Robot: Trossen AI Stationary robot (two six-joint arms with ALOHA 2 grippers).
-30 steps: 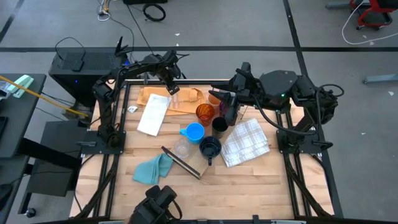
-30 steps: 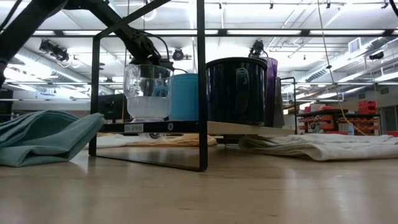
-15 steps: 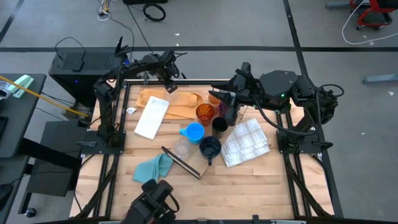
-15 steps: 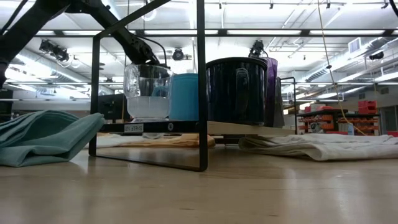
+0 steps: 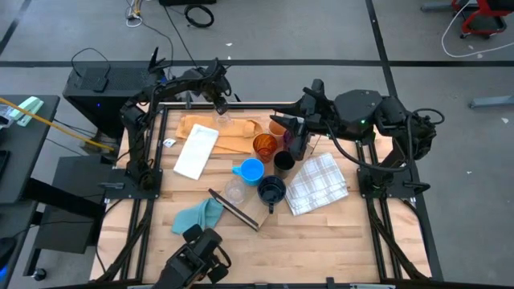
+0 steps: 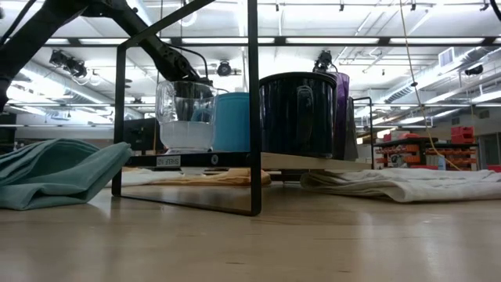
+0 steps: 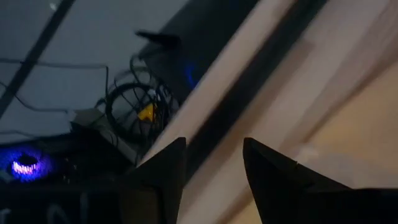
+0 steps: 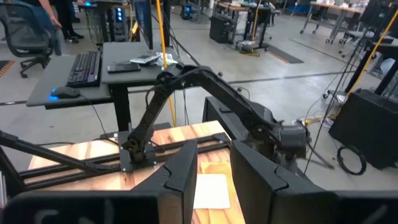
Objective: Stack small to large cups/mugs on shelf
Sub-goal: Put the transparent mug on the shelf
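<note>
My left end effector [image 5: 218, 103] hangs over the upper edge of the worktop [image 5: 321, 241], above the top rim of the folded orange cloth [image 5: 233, 136]. In the left wrist view its two fingers [image 7: 163, 180] stand partly apart, and the worktop edge shows straight through the gap. A clear cup shows as a pale smudge just below it in the high view, but I cannot make out whether it is gripped.

My right end effector [image 5: 287, 132] sits right of centre in the upper part of the frame, high above the tan cup [image 5: 277, 124]. Its fingers [image 8: 183, 174] are parted by a narrow slot with nothing in it. It points across the worktop toward the left arm.

The cups cluster in the middle of the high view. The amber translucent cup [image 5: 265, 145] is just below the tan one, with the black cup [image 5: 283, 161] just to its lower right. The light blue mug [image 5: 250, 170] is below the amber one, then come the clear cup [image 5: 234, 191] and the dark mug [image 5: 271, 191] side by side. The purple tumbler [image 6: 342, 110] shows behind the dark mug in the low view.

The shelf [image 5: 238, 211] lies slantwise at lower centre, between the teal cloth [image 5: 198, 217] and the dark mug. The white checked cloth [image 5: 317, 183] lies to the right.
</note>
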